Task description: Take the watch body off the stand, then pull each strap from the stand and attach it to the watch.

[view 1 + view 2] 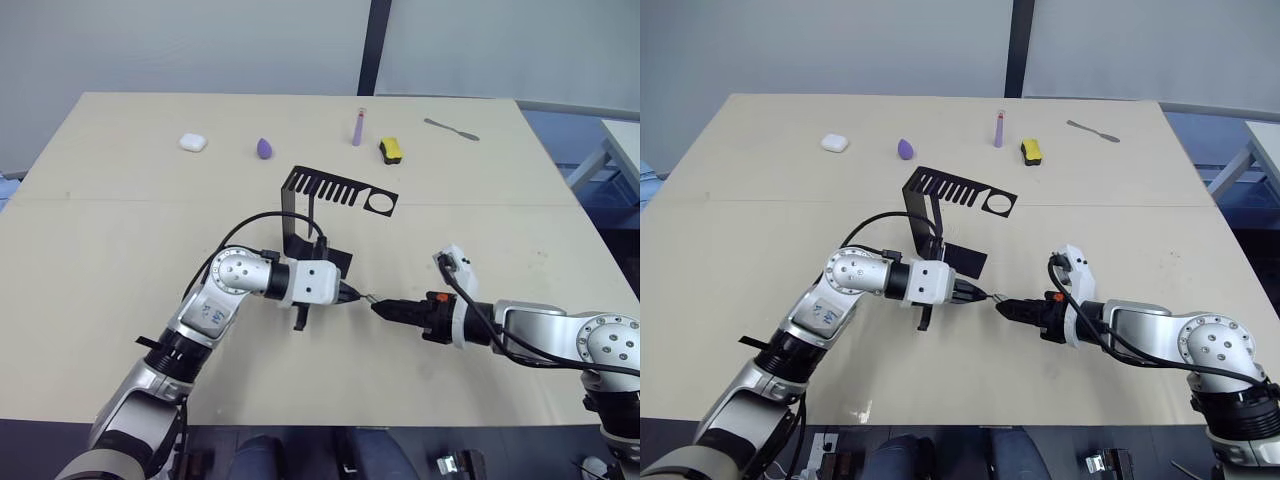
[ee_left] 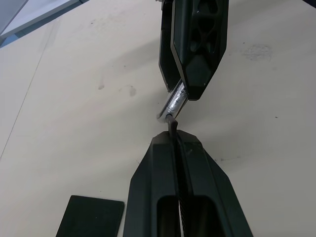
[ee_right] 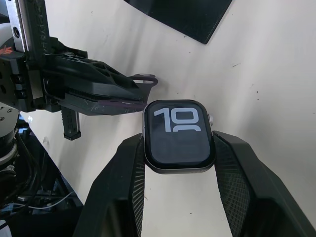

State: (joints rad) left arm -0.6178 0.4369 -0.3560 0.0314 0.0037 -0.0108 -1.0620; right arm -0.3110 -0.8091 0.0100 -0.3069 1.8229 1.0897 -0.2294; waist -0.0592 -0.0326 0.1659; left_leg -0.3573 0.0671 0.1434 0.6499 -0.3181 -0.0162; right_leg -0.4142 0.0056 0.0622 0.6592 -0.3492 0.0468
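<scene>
Glossy black glass screen on the watch body [image 3: 178, 135], silver metal rim — matt black ribbed gripper pads [image 3: 131, 190]; smooth, scuffed beige table [image 1: 120, 220].

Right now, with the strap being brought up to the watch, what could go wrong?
The right gripper pinches the watch body only by its edges above the table; a sideways push could twist it loose. The strap in the left gripper is thin and bendy, so its end may miss the slot.
</scene>
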